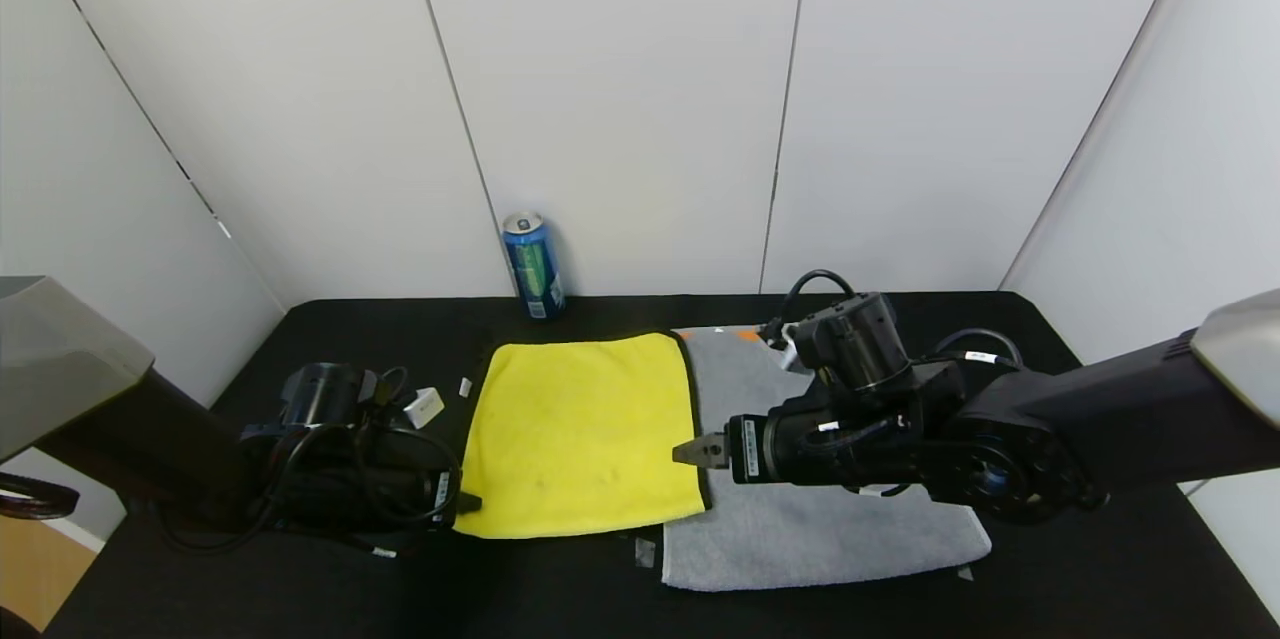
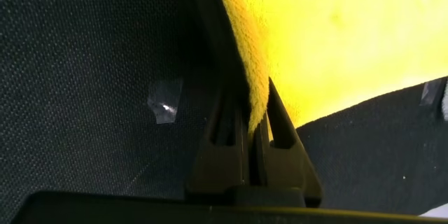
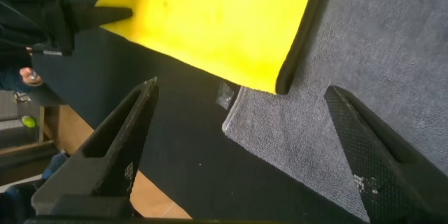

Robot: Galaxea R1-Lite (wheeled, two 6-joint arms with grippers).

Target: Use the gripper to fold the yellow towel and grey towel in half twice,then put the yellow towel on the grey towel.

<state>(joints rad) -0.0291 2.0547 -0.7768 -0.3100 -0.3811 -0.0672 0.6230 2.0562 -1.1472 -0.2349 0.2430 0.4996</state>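
Note:
The yellow towel (image 1: 585,434) lies spread flat in the middle of the black table, its right edge overlapping the grey towel (image 1: 800,529), which lies flat to its right. My left gripper (image 1: 468,502) is low at the yellow towel's near left corner, shut on it. In the left wrist view the yellow towel's edge (image 2: 252,77) is pinched between the fingers of the left gripper (image 2: 255,112). My right gripper (image 1: 690,451) hovers open at the yellow towel's near right edge. The right wrist view shows the right gripper (image 3: 241,87) with wide jaws above that corner of the yellow towel (image 3: 210,21) and the grey towel (image 3: 364,49).
A blue can (image 1: 533,264) stands at the back of the table by the wall. A small white object (image 1: 424,407) lies left of the yellow towel. Bits of clear tape (image 1: 645,551) mark the black table (image 1: 560,589). White wall panels enclose the back and sides.

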